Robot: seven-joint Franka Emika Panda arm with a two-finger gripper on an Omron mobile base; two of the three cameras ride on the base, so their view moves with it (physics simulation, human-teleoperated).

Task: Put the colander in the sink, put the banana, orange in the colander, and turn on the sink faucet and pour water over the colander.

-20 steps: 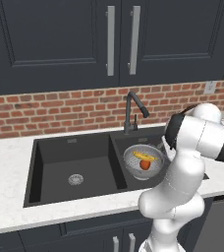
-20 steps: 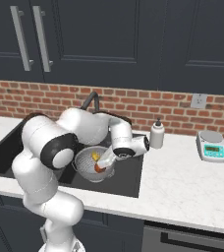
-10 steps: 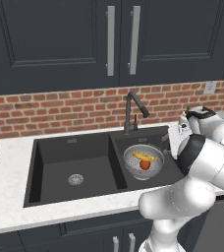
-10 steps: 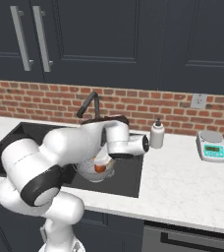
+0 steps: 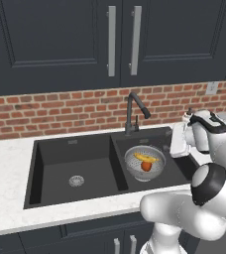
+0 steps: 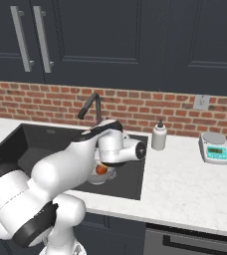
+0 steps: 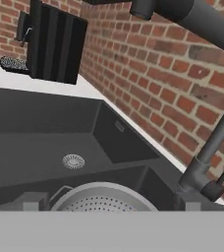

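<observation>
While jaws gape, banana [image 5: 144, 157], orange [image 5: 147, 166] in colander [image 5: 135, 161]

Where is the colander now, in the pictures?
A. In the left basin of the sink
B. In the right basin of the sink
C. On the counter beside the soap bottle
B: the colander sits in the right basin of the sink, holding the banana and the orange.

Matte black sink [image 5: 75, 154], hole-dotted silvery colander [image 5: 135, 166], yellow banana [image 5: 144, 158], seemingly orange-red orange [image 5: 146, 166].
</observation>
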